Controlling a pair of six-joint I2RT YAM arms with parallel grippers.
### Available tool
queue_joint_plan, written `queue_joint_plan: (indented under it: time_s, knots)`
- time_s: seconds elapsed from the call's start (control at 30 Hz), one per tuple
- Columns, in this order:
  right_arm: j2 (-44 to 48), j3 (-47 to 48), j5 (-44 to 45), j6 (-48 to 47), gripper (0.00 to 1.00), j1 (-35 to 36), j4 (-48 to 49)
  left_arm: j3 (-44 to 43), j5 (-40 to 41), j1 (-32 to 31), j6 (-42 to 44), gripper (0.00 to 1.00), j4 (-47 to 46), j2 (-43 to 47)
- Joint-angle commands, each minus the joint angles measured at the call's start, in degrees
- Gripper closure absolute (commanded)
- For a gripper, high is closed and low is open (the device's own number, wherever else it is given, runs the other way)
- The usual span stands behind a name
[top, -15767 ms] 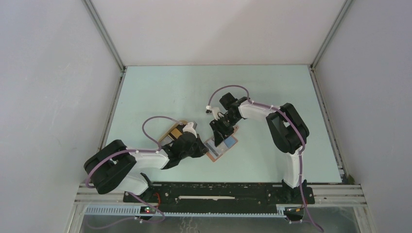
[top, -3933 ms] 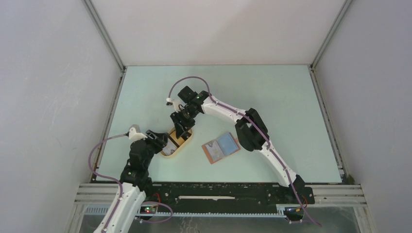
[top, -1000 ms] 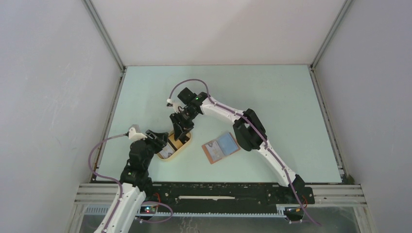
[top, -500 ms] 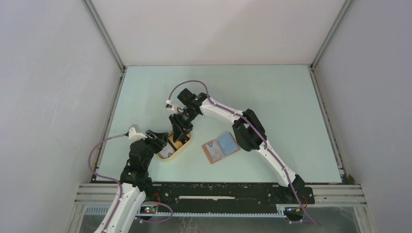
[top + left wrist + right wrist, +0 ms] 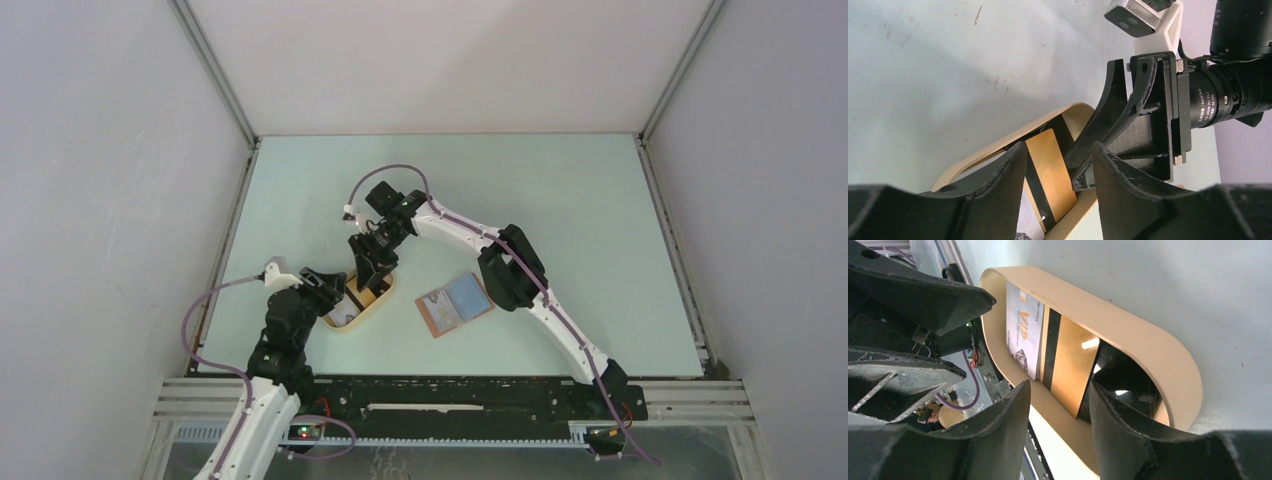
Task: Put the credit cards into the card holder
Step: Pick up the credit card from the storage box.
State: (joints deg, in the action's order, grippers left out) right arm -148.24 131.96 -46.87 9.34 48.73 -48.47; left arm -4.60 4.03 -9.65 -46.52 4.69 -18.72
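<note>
Several credit cards lie in a pale tan oval tray (image 5: 1148,340): a white one (image 5: 1023,325), a gold one with a dark stripe (image 5: 1070,365) and a black one (image 5: 1120,385). My right gripper (image 5: 1060,387) is open and low over the tray, one finger outside the near wall and the other over the black card, with the gold card's end between them. My left gripper (image 5: 1059,150) hangs open at the tray's other end, above the white card. The card holder (image 5: 455,305) lies open on the table to the right, grey-blue slots up.
The two grippers (image 5: 366,275) (image 5: 328,292) face each other closely over the tray (image 5: 376,302); the right gripper's fingers (image 5: 1108,120) fill the left wrist view. The left wall's rail runs close to the left arm.
Over the last second almost nothing has moved; the right jaws stand a touch wider. Much earlier both grippers were at the card holder, and both have since come to the tray.
</note>
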Motion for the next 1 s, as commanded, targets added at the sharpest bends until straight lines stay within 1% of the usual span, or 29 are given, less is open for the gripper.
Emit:
queue_joint_plan:
  time_s: [0.0,0.4,0.57,0.6,0.63,0.7,0.73,0.8,0.97]
  knots:
    - [-1.2,2.3,-3.8,0.2,0.44,0.0,-0.4,0.8,-0.6,0.4,0.3,0.43,-1.3,0.3]
    - [-0.4,3.1,-9.6,1.4,0.46,0.2,-0.1,1.0,-0.6,0.4,0.2,0.44,-0.9,0.8]
    - [0.2,2.9,-8.6,1.9,0.53,0.6,0.3,0.9,-0.6,0.4,0.2,0.44,-0.7,1.2]
    - [0.1,2.8,-7.5,2.0,0.55,0.8,0.3,0.9,-0.6,0.4,0.2,0.44,-0.6,1.3]
    - [0.0,2.8,-6.2,2.1,0.61,1.0,0.2,0.9,-0.5,0.4,0.2,0.44,-0.4,1.6]
    - [-0.3,2.8,-4.2,2.5,0.7,1.1,0.3,1.0,-0.5,0.4,0.1,0.44,-0.1,2.2]
    - [-0.4,2.9,-3.5,2.9,0.77,1.2,0.5,1.0,-0.5,0.4,0.1,0.44,0.1,2.5]
    - [-0.3,2.9,-2.8,3.3,0.85,1.2,0.6,1.0,-0.4,0.4,0.1,0.44,0.5,2.9]
    - [0.2,2.6,-3.4,3.7,0.98,0.8,0.7,0.9,-0.4,0.4,0.2,0.44,1.6,4.3]
